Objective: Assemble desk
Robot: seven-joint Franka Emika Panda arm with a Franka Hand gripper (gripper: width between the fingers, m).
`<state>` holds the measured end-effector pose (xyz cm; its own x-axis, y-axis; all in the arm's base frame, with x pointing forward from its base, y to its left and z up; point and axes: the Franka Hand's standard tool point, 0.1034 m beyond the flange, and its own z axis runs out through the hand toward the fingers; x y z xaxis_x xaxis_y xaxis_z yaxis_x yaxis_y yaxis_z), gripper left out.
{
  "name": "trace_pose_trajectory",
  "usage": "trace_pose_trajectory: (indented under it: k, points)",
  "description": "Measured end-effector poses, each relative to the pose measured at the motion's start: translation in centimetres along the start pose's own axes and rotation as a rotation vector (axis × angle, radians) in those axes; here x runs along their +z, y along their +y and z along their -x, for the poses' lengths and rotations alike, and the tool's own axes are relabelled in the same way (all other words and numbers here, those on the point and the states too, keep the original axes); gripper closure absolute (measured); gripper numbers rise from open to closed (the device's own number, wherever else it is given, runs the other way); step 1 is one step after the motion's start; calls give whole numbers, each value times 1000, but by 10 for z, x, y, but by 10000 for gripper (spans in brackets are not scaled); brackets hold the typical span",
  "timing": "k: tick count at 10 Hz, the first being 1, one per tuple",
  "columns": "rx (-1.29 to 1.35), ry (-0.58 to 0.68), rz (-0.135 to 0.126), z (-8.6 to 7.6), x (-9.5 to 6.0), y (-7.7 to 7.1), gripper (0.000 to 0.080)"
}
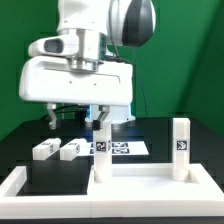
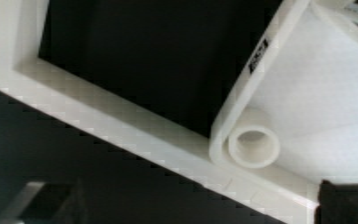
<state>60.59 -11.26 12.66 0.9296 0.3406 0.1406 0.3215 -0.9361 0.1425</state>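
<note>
Exterior view shows the slab near-right on the bench, two legs upright on it, two more lying at left. Jaws, spread and empty, hover at the left upright leg, already seated; next comes moving away left.

Bright, even light falls from overhead, and the white arm housing glares slightly. Beneath it a soft shadow darkens the black table. The exterior view is small and a little soft. The wrist view is blurrier, its white frame washed pale, edges smeared.
</note>
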Motion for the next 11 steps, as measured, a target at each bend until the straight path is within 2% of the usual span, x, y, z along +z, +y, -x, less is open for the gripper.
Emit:
trace_pose_trajectory:
  k: [1, 2, 3, 4, 7, 8, 9, 10, 11]
  points:
    - [41, 2, 0, 25, 2, 8, 150]
    - [110, -9, -16, 47, 3, 15, 150]
    - [202, -11, -27, 61, 1, 22, 150]
    - [343, -6, -49, 66, 2, 24, 150]
    - [348, -11, -55, 66, 3, 22, 150]
    - [385, -40, -77, 78, 4, 26, 150]
    - [428, -60, -93, 97, 4, 33, 150]
    - [490, -161, -163, 121, 5, 33, 150]
    - [551, -266, -239, 126, -1, 29, 150]
